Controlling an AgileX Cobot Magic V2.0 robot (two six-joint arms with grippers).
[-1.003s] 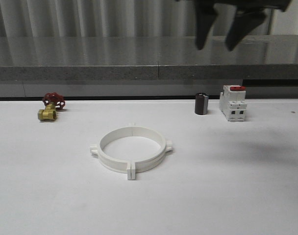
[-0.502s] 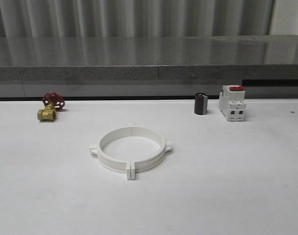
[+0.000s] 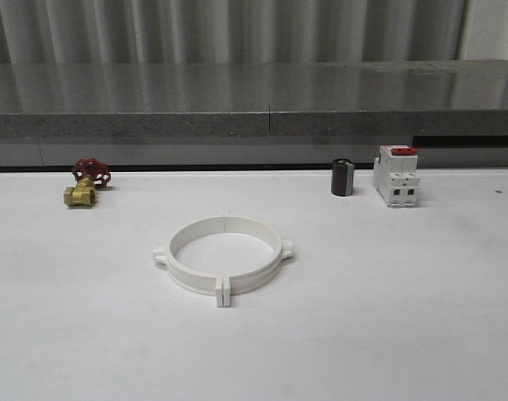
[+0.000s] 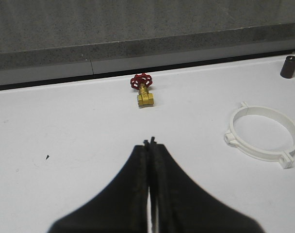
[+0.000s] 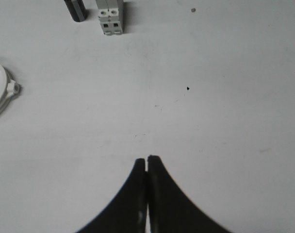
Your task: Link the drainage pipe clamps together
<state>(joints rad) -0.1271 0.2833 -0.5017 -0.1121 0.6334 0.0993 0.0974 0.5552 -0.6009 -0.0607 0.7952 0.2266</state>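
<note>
A: What does the surface look like?

B: A plain white worktop (image 3: 404,334), matte, with a few tiny dark specks. Behind it runs a grey speckled stone ledge (image 3: 237,100), and behind that a wall of vertical ribbed panels (image 3: 195,29).

A: And the drainage pipe clamps?

B: The drainage pipe clamps (image 3: 225,255) lie flat on the worktop, the two white half-rings butted together into one wide ring. Their end flanges meet at the near side of the ring and again at the far side, and a small tab sticks out on each flank. Taking the ring as the landmark: a brass valve (image 3: 85,184) with a red handwheel sits well behind it to the left, near the ledge. A small dark cylinder (image 3: 343,177) stands behind it to the right, and a white breaker (image 3: 397,176) with a red top stands just beyond that cylinder.

A: The left gripper?

B: In the left wrist view the left gripper (image 4: 149,143) has its black fingers pressed together, nothing between them. It hangs over bare worktop, apart from the ring, with the valve ahead of it.

A: The right one?

B: The right gripper (image 5: 147,159) is the same: fingers closed tip to tip, holding nothing, over bare worktop. One tab of the ring sits off to its side, well apart.
</note>
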